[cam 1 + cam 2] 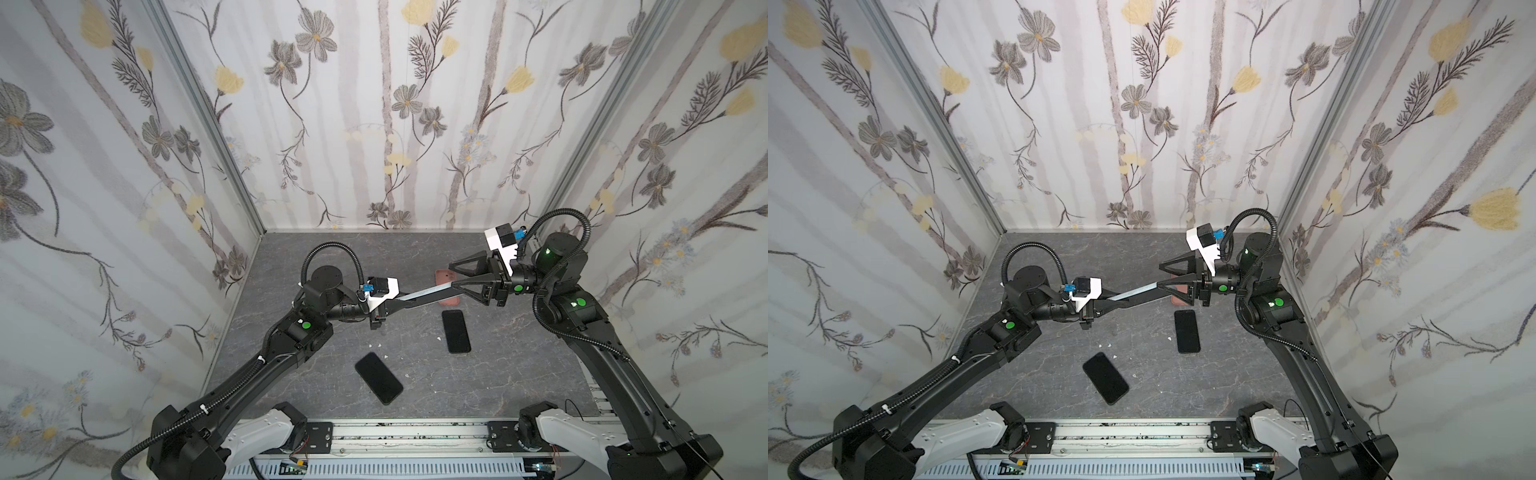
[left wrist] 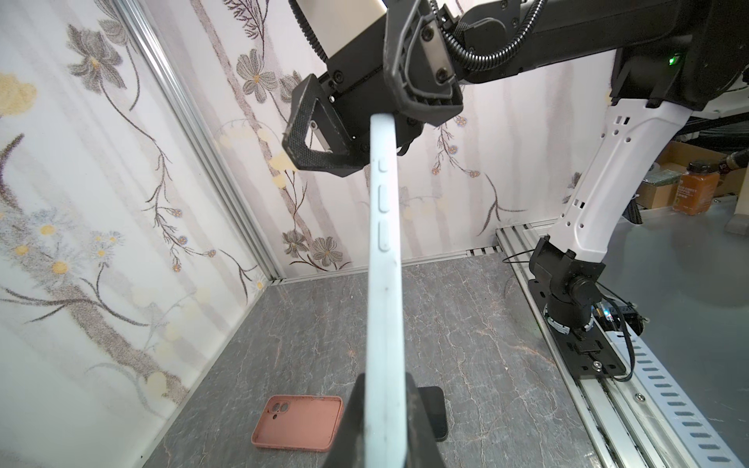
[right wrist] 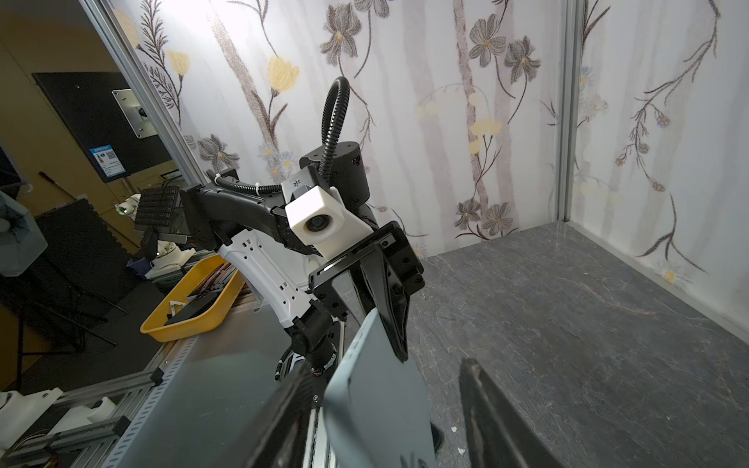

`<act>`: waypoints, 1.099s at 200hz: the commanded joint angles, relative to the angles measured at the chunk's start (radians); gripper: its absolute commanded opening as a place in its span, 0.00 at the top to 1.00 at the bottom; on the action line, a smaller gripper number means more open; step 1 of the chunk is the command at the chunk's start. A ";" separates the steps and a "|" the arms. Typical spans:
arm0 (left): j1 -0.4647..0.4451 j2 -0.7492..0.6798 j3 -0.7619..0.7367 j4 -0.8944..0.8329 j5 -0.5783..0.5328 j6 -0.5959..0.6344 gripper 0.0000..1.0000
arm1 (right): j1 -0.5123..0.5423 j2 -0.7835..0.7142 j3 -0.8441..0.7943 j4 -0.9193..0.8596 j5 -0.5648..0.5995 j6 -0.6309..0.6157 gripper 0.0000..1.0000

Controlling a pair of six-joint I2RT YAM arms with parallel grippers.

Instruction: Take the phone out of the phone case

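the left end effector (image 2: 385,391) is clenched on one end of the pale blue phone case (image 2: 383,243) and holds it in the air, edge-on, well above the counter (image 1: 519,365). i think it is held so because the long free end then sticks out toward the other arm and leaves room to take it. the right end effector (image 3: 385,375) is released: its jaws stand on both sides of that free end, one finger (image 3: 283,413) close to the front of the case and the other clearly apart from it, so nothing is gripped there yet. i cannot see the phone itself; from the thick edge i judge that it sits inside the case, between the two end effectors. the step in hand is probably a second hold, so that one arm can fix the case while the other pushes

on the counter below the right end effector lies an empty pink case (image 2: 298,421), hollow side up. a black phone (image 1: 456,331) lies flat just beside it, and a second black phone (image 1: 379,377) lies below the left end effector, apart from the first
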 commanded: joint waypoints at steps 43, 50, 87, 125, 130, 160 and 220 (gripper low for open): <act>-0.006 -0.017 0.004 0.076 0.027 -0.003 1.00 | 0.003 0.013 -0.015 -0.010 -0.037 -0.015 0.56; -0.006 -0.020 0.006 0.078 0.027 -0.003 1.00 | 0.003 0.013 -0.018 0.005 -0.044 -0.001 0.57; -0.011 -0.026 0.010 0.094 0.014 -0.016 1.00 | 0.002 0.021 -0.033 0.045 -0.068 0.052 0.55; -0.014 -0.019 0.016 0.112 0.026 -0.031 1.00 | 0.007 0.019 -0.046 0.100 -0.071 0.096 0.56; -0.014 -0.017 0.017 0.113 0.026 -0.032 1.00 | 0.010 0.018 -0.050 0.116 -0.074 0.109 0.56; -0.015 -0.014 0.013 0.118 0.026 -0.035 1.00 | 0.021 0.015 -0.062 0.183 -0.088 0.164 0.55; -0.019 -0.015 0.012 0.124 0.030 -0.040 1.00 | 0.058 0.028 -0.062 0.230 -0.085 0.198 0.51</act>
